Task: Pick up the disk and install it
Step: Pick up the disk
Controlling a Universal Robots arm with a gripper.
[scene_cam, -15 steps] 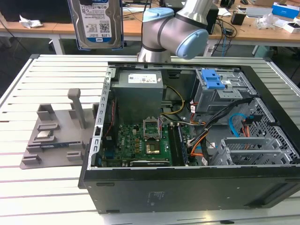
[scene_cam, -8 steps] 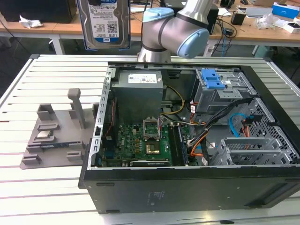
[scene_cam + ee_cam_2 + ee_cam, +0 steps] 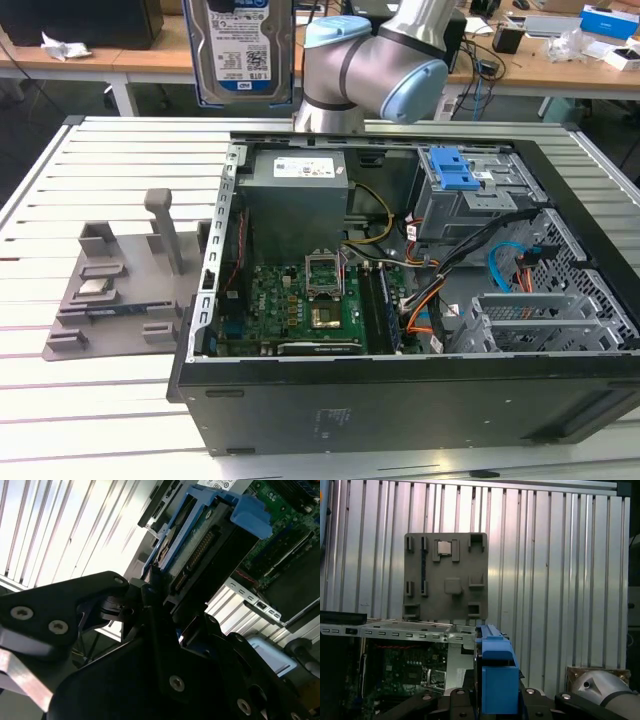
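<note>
1. Position of the task item. The disk (image 3: 245, 45) is off the table (image 3: 100, 400); it hangs upright above the table's far edge, label face toward the exterior view, beyond the far wall of the computer case (image 3: 400, 400). It rests on nothing, so the arm (image 3: 370, 65) must be bearing its whole weight.

2. Grip state. In the second wrist view, the gripper (image 3: 159, 587) has its fingers (image 3: 150, 605) clenched on one end of the disk; the connector edge and blue carrier project clear of them. This leaves the free end unobstructed, which judging by the task suits insertion into a bay.

3. Destination. The drive cage (image 3: 470, 200) with its blue latch (image 3: 452, 168) stands at the case's far corner on the exterior view's right; the disk is well apart from it, so installation is judged not yet done.

4. View comparison.
- The exterior view gives the label face and the height above the table; it does not resolve the finger contact.
- The second wrist view gives that contact.
- The first wrist view looks past the carrier to the grey fixture (image 3: 445, 575) on the table beside the case, with a small chip (image 3: 446, 548) seated in a pocket along one of its edges.
</note>
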